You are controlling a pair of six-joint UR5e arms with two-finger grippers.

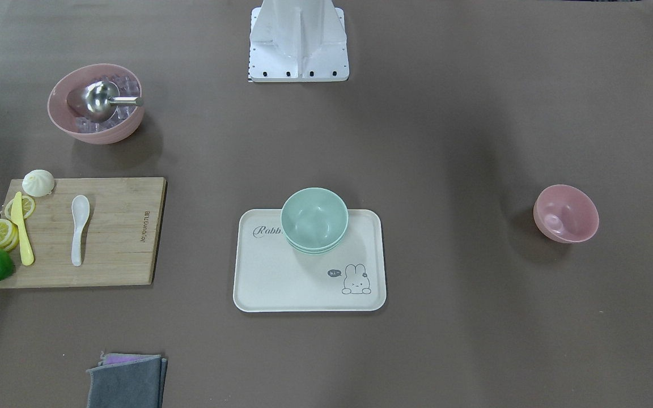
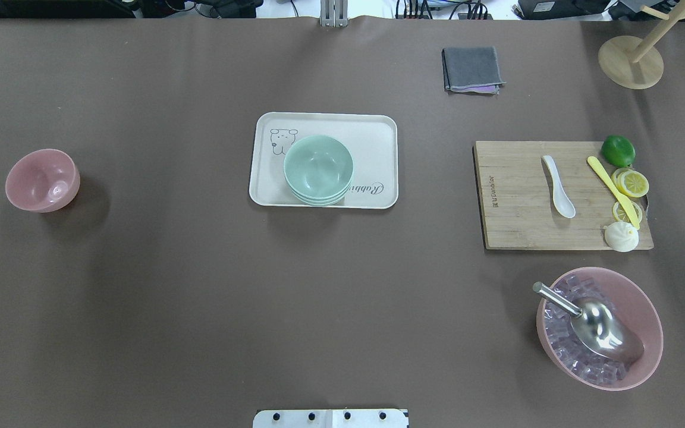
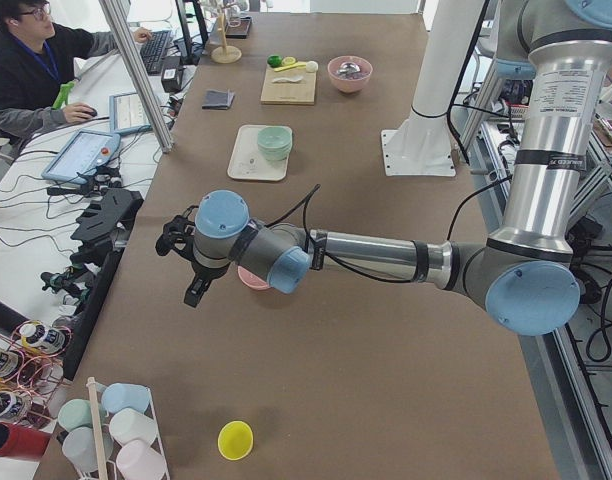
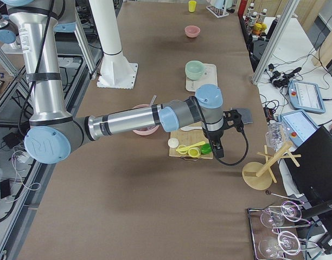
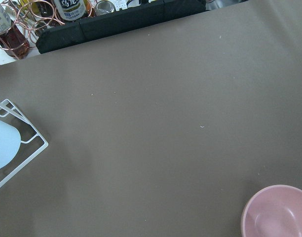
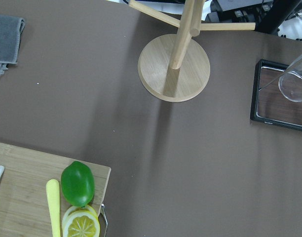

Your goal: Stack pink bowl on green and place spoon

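Fingers: left fingers [image 3: 198,288], right fingers [image 4: 217,147], all open.
Risk: shallow rim pinch may drop pink bowl [image 2: 42,180].

Table [image 2: 200,297]: is carrying all these.
Tray [image 2: 378,128]: is lying mid-table.
Pink bowl [image 2: 42,180]: is sitting well left of the tray.
Cutting board [image 2: 515,196]: is lying right of the tray.
Grey cloth [image 2: 472,68]: is lying beyond the tray, rightward.
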